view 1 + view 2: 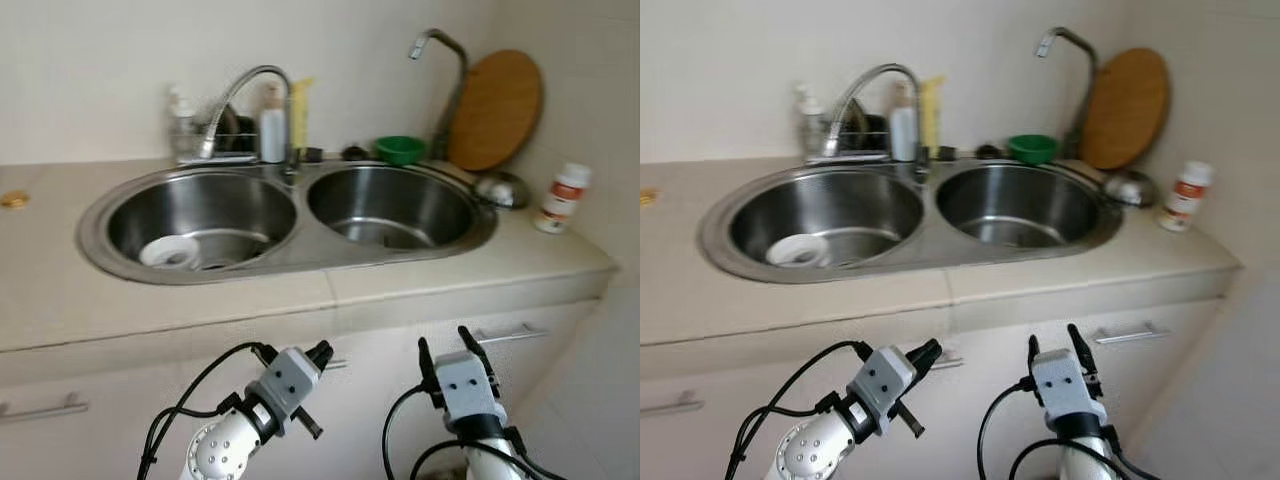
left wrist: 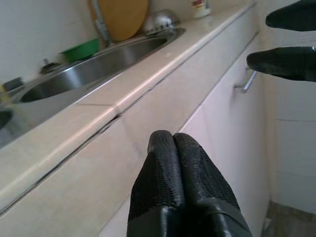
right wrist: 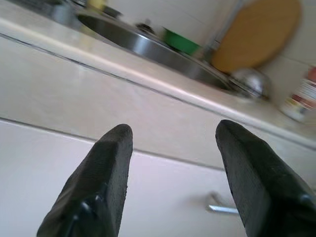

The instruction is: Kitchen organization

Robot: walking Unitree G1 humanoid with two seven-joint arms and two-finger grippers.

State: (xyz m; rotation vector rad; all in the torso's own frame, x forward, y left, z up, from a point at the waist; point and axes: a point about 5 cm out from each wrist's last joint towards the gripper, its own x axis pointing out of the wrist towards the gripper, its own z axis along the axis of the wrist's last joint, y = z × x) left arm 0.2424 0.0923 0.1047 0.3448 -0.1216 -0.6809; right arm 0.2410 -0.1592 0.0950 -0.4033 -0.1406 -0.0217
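The double steel sink [image 1: 300, 262] spans the centre of the frame. Its left basin [image 1: 200, 215] holds one white round dish [image 1: 170, 251] at the lower left of the bowl; its right basin [image 1: 390, 205] holds nothing visible. A green bowl [image 1: 400, 149] sits on the back rim, upper centre-right. A wooden board [image 1: 495, 110] leans upright against the wall at upper right, a steel lid [image 1: 502, 189] just beside it, and a white bottle [image 1: 563, 198] stands near the right counter edge. The beige counter [image 1: 420, 280] front edge runs across mid-frame above the cabinet fronts. The left gripper [image 1: 320, 352], at lower centre, has its fingers pressed together, holding nothing. The right gripper [image 1: 447, 349], at lower right, has its fingers spread wide, holding nothing.
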